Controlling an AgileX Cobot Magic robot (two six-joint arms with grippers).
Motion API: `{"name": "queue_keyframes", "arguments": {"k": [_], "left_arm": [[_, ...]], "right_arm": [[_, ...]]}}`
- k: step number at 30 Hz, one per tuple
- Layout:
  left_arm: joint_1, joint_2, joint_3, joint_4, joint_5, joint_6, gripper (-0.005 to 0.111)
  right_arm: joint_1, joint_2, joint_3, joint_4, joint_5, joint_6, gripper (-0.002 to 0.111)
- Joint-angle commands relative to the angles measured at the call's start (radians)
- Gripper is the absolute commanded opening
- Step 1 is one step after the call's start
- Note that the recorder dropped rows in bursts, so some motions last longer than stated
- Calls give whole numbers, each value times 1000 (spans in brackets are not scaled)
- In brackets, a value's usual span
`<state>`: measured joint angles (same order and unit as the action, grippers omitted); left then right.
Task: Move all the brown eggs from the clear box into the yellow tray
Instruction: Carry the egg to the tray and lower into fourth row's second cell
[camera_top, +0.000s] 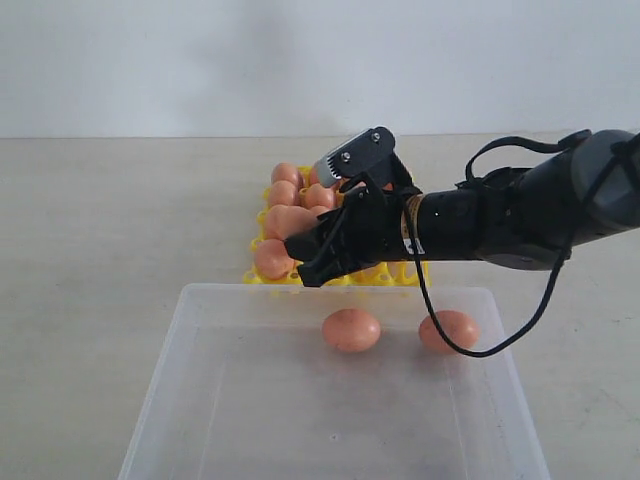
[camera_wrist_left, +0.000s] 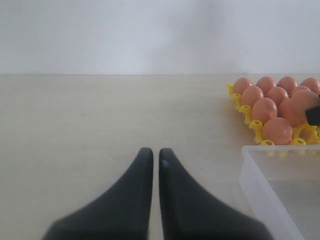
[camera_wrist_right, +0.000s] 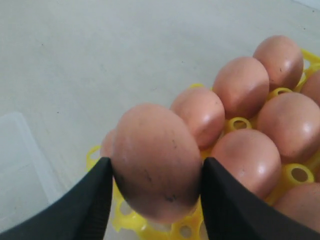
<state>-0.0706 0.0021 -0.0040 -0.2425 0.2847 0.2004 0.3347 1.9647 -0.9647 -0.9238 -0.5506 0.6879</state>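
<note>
**Right fingers clamped on an egg over the yellow tray**

The right fingers (camera_wrist_right: 87, 202) press on opposite sides of the held egg (camera_wrist_right: 156, 162), a brown one with a few faint dark specks. It fills the gap between them. In the exterior view the right arm (camera_top: 500, 215) reaches in from the right and across the yellow tray (camera_top: 253, 246), so the held egg hangs over the tray's left part. It is just beside the tray eggs (camera_wrist_left: 264, 109) already seated in their cups. The arm hides much of the tray, so the number of seated eggs is unclear. It is also hard to say whether the held egg touches a cup or hangs just clear of it.

The tray stands on the pale worktop (camera_top: 110, 220), close behind the far wall of the clear box (camera_top: 165, 395). Two brown eggs lie on their sides in the box near that far wall, apart from each other: the left box egg (camera_top: 351, 329) and the right box egg (camera_top: 452, 330). A black cable (camera_top: 440, 325) loops down from the arm in front of the right one.

The left fingers (camera_wrist_left: 132, 200) are together with only a thin slit between them and nothing in it. They are over bare worktop, well apart from the tray, with a corner of the box nearer.
</note>
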Motion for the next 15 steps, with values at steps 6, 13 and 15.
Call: {"name": "queue_keyframes", "arguments": {"k": [6, 13, 15], "left_arm": [[-9, -2, 4, -1, 0, 3, 4], [-9, -2, 4, -1, 0, 3, 4], [-9, -2, 4, -1, 0, 3, 4]], "right_arm": [[-6, 4, -6, 31, 21, -37, 0], [-6, 4, -6, 31, 44, -37, 0], [-6, 4, -6, 31, 67, -37, 0]]}}
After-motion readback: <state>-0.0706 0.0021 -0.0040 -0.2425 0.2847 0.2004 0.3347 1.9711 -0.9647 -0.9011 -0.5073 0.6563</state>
